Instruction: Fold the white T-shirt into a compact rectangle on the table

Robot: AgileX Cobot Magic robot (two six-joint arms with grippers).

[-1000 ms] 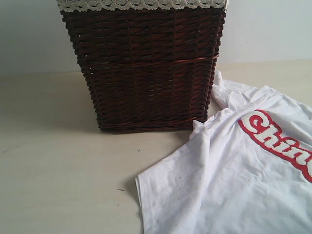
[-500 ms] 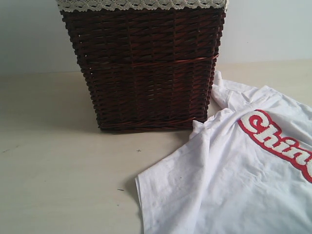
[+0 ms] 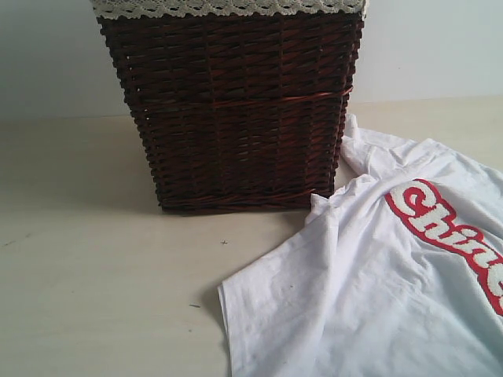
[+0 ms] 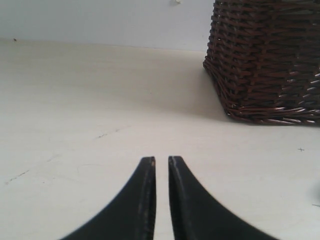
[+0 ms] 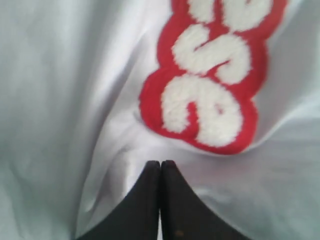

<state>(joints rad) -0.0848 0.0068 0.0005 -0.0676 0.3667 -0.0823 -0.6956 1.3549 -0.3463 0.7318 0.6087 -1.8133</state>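
The white T-shirt (image 3: 354, 306) lies crumpled on the table (image 3: 94, 275) at the right, its red-outlined lettering (image 3: 444, 232) running off the right edge. In the right wrist view my right gripper (image 5: 160, 163) is shut, its tips pinching a raised fold of the T-shirt (image 5: 60, 100) just beside the lettering (image 5: 210, 85). My left gripper (image 4: 161, 160) hovers over the bare table (image 4: 75, 100), its jaws shut to a thin slit with nothing between them. Neither gripper shows in the exterior view.
A dark brown wicker basket (image 3: 236, 110) with cream lace trim (image 3: 228, 8) stands at the back middle, touching the shirt's sleeve. In the left wrist view the basket (image 4: 270, 60) is ahead and to one side. A pale wall (image 3: 47, 55) runs behind.
The shirt's lettered part has shifted slightly, so a little more of the red lettering shows at the right edge. The basket has not moved.
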